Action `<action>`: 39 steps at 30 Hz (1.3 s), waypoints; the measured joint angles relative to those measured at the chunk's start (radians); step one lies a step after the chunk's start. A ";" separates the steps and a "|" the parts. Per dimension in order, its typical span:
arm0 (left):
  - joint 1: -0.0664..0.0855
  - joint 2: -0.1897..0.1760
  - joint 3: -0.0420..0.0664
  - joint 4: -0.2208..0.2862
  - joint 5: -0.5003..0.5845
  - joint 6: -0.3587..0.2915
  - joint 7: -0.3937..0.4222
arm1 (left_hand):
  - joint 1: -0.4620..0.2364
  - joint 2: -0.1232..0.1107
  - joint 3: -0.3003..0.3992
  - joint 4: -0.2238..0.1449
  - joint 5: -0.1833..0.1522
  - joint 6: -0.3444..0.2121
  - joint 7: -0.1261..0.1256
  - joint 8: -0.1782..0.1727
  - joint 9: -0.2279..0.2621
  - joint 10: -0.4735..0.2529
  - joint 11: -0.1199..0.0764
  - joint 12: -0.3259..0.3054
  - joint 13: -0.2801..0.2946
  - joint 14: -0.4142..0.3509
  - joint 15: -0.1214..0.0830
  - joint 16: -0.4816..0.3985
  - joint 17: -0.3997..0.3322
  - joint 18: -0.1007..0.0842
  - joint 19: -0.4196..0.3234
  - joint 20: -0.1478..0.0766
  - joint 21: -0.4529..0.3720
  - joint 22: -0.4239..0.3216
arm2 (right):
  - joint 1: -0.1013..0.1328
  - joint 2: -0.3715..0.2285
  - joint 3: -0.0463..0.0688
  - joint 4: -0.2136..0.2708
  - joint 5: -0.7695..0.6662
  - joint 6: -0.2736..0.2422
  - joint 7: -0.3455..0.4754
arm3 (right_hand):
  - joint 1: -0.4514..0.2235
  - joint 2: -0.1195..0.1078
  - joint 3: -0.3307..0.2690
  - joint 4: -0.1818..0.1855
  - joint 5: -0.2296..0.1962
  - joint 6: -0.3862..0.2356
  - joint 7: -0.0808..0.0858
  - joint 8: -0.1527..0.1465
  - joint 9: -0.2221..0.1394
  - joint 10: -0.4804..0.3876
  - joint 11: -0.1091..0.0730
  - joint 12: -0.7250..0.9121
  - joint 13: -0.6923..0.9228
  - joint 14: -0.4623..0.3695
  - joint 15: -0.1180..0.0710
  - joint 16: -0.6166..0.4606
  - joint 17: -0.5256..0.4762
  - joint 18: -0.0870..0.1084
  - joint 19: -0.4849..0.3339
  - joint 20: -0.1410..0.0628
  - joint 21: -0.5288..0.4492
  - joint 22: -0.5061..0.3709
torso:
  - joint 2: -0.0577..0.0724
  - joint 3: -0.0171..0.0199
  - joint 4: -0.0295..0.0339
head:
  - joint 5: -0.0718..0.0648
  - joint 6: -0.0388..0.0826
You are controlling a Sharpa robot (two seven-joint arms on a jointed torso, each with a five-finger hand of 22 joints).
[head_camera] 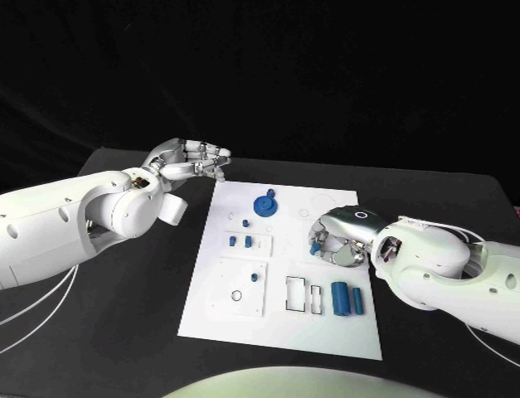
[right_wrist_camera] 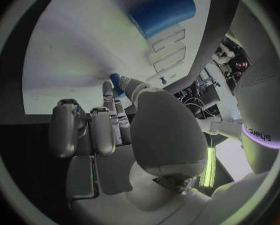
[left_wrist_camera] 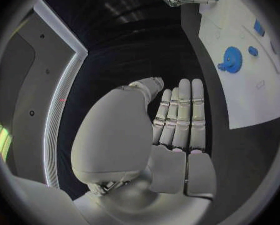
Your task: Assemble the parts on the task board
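Head view: the white task board (head_camera: 286,323) lies in the middle of the black table (head_camera: 128,315). A blue gear-like disc (head_camera: 264,206) sits near the board's far edge, small blue parts (head_camera: 249,241) rest at its middle, and two blue cylinders (head_camera: 348,299) lie side by side near its right edge, beside empty rectangular slots (head_camera: 298,293). The left hand (head_camera: 192,160) hovers off the board's far left corner, fingers curled, holding nothing. The right hand (head_camera: 335,240) is over the board's right side, pinching a small blue part (head_camera: 317,246).

Left wrist view: the left hand (left_wrist_camera: 177,130) has its fingers straight and pressed side by side, empty; the disc (left_wrist_camera: 232,60) lies on the board beyond.

Right wrist view: the right hand (right_wrist_camera: 108,130) touches a small blue piece (right_wrist_camera: 117,82) at its fingertips, the cylinders (right_wrist_camera: 163,12) farther off.
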 measured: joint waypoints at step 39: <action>-0.001 0.001 0.000 -0.004 0.000 0.007 -0.005 | 0.004 0.004 0.006 -0.006 0.000 0.000 0.000 0.000 0.001 0.000 0.000 0.000 -0.001 0.000 0.000 0.000 -0.001 0.000 0.000 0.000 0.000 0.003 | 0.009 -0.034 0.005 0.079 0.043 -0.127 0.008 | 0.034 0.048 0.102 -0.019 -0.056 0.061 -0.018 0.034 0.006 0.107 -0.029 0.014 0.004 -0.002 -0.023 0.010 0.007 0.000 0.007 -0.014 0.078 0.000 | -0.003 0.0006 -0.0021 | 0.001 0.003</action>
